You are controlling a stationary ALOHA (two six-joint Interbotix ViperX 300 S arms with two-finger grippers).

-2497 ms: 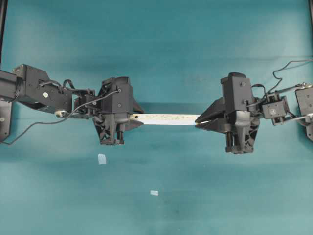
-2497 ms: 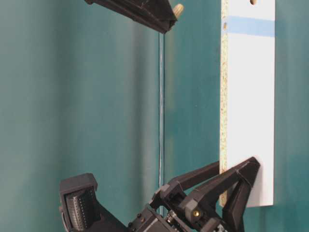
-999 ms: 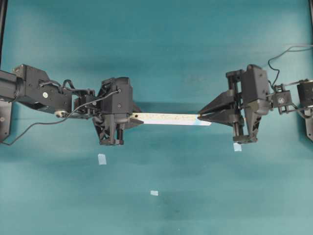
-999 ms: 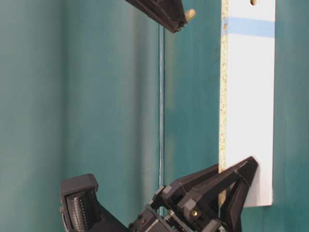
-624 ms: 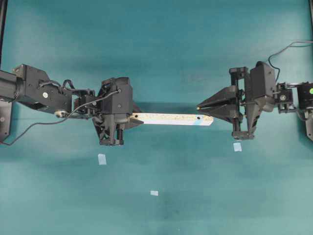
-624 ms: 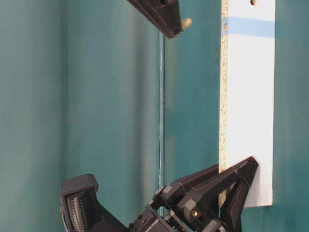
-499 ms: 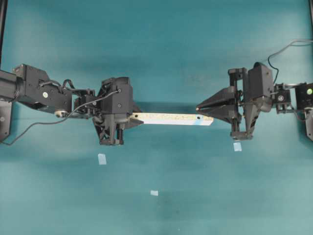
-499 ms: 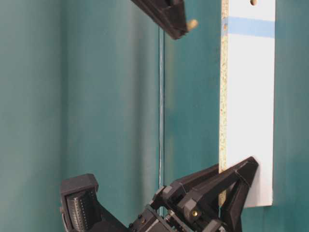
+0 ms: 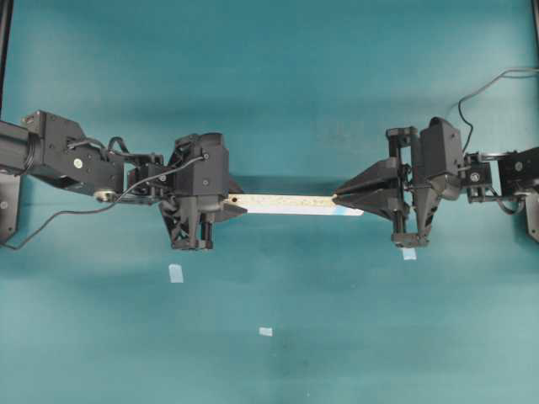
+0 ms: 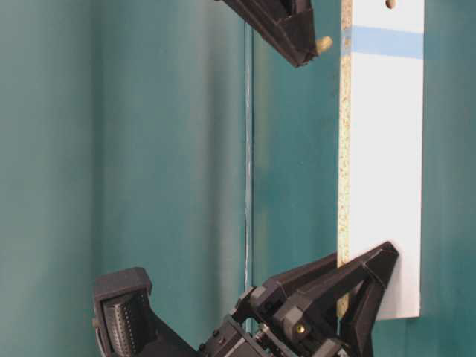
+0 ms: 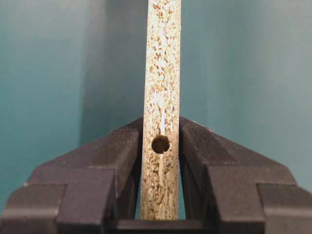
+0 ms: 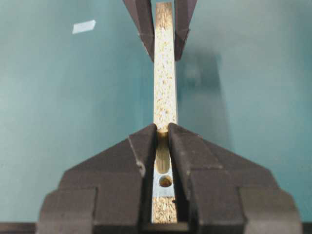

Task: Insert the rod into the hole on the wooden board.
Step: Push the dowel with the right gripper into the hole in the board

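The right gripper (image 12: pixel 162 130) is clamped tight on the rod (image 12: pixel 162 146), a tiny cream peg pinched between the black fingers with its tip just poking out past them, and in the right wrist view that peg sits right above the speckled edge of the wooden board (image 12: pixel 165 73). The hole (image 12: pixel 165 181) shows as a small dark circle in the blue-marked patch, nearer the camera than the rod's tip, so the peg lies past the hole and not in it. From table level the rod (image 10: pixel 323 44) juts from the fingertips just beside the board (image 10: pixel 384 171), close to its speckled edge and roughly level with the blue band; whether it touches I cannot tell. At the other end the left gripper (image 11: pixel 161 146) is closed on the board's plain end, its two jaws pressed against the broad faces on either side of the second dark hole, holding the strip on edge. Overhead, the board (image 9: pixel 286 203) spans the gap between the left gripper (image 9: pixel 227 204) and the right gripper (image 9: pixel 338 199), the right fingertips reaching over its blue end. Beneath it all lies a teal tabletop (image 9: pixel 278 84), with small pale-blue tape squares (image 9: pixel 175 273) scattered on it, well apart from the board.
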